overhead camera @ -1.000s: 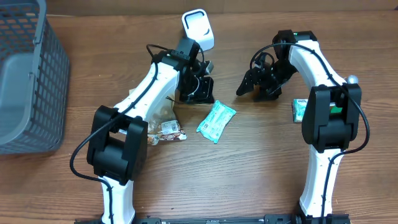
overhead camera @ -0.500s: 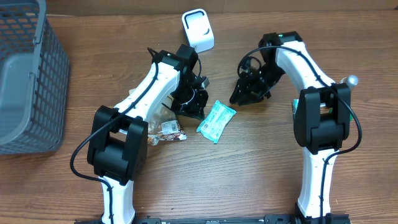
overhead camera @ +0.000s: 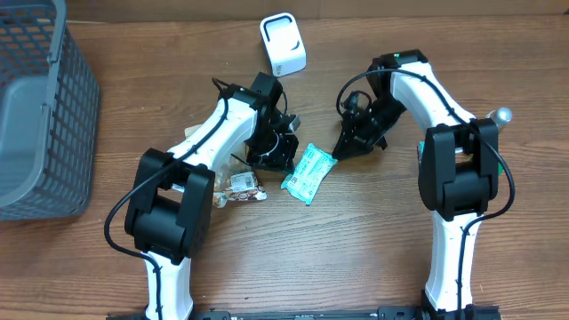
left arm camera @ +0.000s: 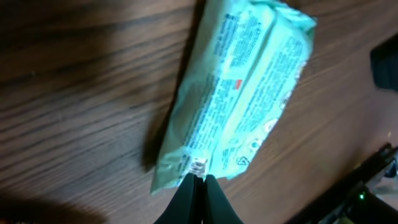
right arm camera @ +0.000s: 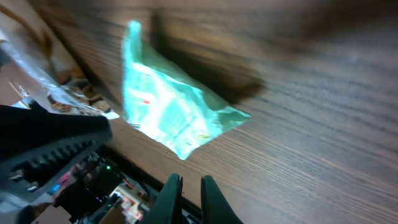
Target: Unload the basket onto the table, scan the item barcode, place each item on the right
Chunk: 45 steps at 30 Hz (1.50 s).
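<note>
A teal wipes packet [overhead camera: 309, 173] lies flat on the wooden table between both arms, printed side up. The left gripper [overhead camera: 283, 153] is shut, and in its wrist view the fingertips [left arm camera: 199, 180] meet right at the packet's [left arm camera: 242, 93] near seam; I cannot tell whether film is pinched. The right gripper [overhead camera: 343, 149] hovers just right of the packet's upper end. Its fingers [right arm camera: 189, 179] are nearly together with nothing between them, short of the packet's [right arm camera: 168, 115] corner. The white barcode scanner [overhead camera: 283, 43] stands at the back of the table.
A grey mesh basket [overhead camera: 36, 107] fills the far left. A clear snack bag [overhead camera: 236, 187] lies beside the left arm, left of the packet. A small teal item [overhead camera: 425, 156] and a silver knob [overhead camera: 503, 116] sit by the right arm.
The right gripper has closed from open and swung left and down toward the packet. The left gripper, still shut, dropped from near the scanner to the packet's edge. The packet has not moved.
</note>
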Each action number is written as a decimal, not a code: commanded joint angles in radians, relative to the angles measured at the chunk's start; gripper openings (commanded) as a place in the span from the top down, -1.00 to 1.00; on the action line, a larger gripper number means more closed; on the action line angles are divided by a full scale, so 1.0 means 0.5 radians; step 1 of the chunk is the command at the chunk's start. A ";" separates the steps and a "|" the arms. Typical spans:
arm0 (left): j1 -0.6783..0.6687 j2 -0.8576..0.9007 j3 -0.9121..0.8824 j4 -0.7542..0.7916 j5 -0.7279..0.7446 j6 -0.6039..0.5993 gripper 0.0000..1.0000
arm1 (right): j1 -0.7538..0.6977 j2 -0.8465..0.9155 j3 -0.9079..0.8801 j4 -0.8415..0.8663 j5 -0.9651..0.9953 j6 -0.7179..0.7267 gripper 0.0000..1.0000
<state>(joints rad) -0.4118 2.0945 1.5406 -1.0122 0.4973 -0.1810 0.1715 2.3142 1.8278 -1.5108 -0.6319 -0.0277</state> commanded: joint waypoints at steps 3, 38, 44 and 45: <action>-0.002 0.023 -0.030 0.092 -0.192 -0.149 0.92 | 0.115 -0.057 -0.163 0.033 -0.048 0.063 0.92; 0.022 0.023 -0.182 0.267 0.597 -0.208 0.91 | 0.235 -0.057 -0.213 0.276 0.169 0.272 0.88; 0.024 0.023 -0.264 0.263 0.352 -0.208 0.88 | 0.236 -0.057 -0.213 0.290 0.169 0.272 0.86; 0.024 0.023 -0.294 0.288 0.350 -0.206 0.86 | 0.236 -0.057 -0.213 0.291 0.169 0.272 0.85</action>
<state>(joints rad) -0.4095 2.0953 1.4425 -0.8837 0.6998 -0.2821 0.2840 2.3142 1.7378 -1.3754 -0.5697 0.1051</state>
